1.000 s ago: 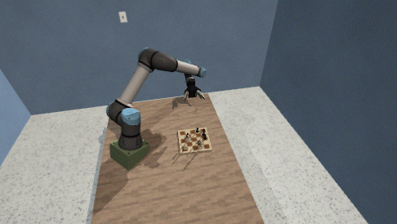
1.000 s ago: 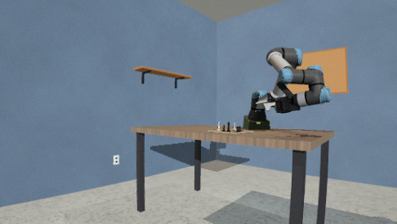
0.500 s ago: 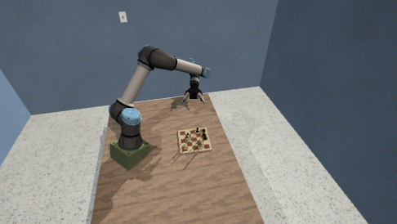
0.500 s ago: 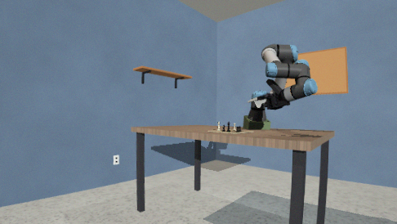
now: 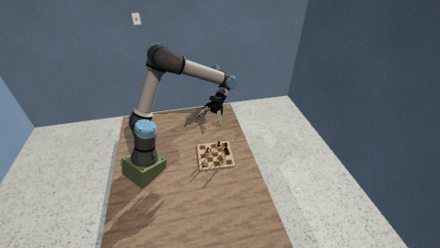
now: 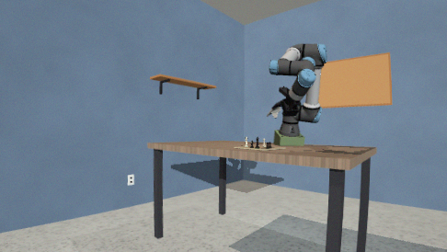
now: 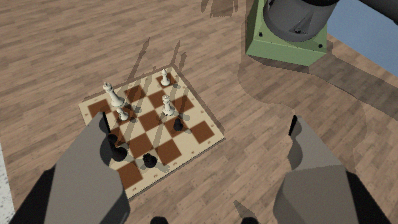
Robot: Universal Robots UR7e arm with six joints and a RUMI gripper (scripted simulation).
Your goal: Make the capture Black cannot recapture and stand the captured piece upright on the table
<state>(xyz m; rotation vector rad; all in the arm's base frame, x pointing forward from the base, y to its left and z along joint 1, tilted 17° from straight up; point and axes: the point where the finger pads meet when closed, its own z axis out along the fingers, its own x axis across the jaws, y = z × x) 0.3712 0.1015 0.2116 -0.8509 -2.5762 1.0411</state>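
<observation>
A small chessboard (image 5: 215, 155) lies on the wooden table; it also shows in the wrist view (image 7: 150, 127) and in the exterior view (image 6: 257, 147). Several white pieces stand on it, among them a tall one (image 7: 113, 94) and smaller ones (image 7: 164, 77) (image 7: 167, 106). Several black pieces (image 7: 148, 160) (image 7: 178, 124) stand toward the near side; the left finger partly hides some. My gripper (image 5: 210, 113) is open and empty, high above the table behind the board. In the wrist view its fingers frame the board's near corner.
The arm's green base (image 5: 143, 169) stands on the table left of the board, and also shows in the wrist view (image 7: 285, 42). A wall shelf (image 6: 182, 83) and an orange panel (image 6: 356, 80) hang on the walls. The table's right edge runs close to the board.
</observation>
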